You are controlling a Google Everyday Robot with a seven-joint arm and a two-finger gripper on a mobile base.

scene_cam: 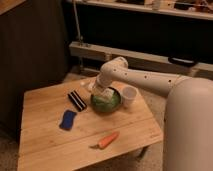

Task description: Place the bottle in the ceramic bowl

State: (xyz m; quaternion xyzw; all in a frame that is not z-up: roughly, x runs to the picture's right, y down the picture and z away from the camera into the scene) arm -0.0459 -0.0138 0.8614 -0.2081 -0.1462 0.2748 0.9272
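Observation:
The ceramic bowl (pixel 109 104), green inside with a dark rim, sits on the wooden table (pixel 45 145) near its back right. My gripper (pixel 102 93) hangs at the end of the white arm (pixel 145 79), right over the bowl's back left rim. A whitish shape near the gripper's tip looks like the bottle (pixel 101 95), low down at the bowl; I cannot tell it apart from the gripper. Whether it rests in the bowl is hidden.
A small white cup (pixel 129 96) stands just right of the bowl. A black striped object (pixel 77 100) lies left of the bowl, with a blue object (pixel 67 119) in front of it. An orange carrot (pixel 108 140) lies near the front edge. A dark cabinet stands at the left.

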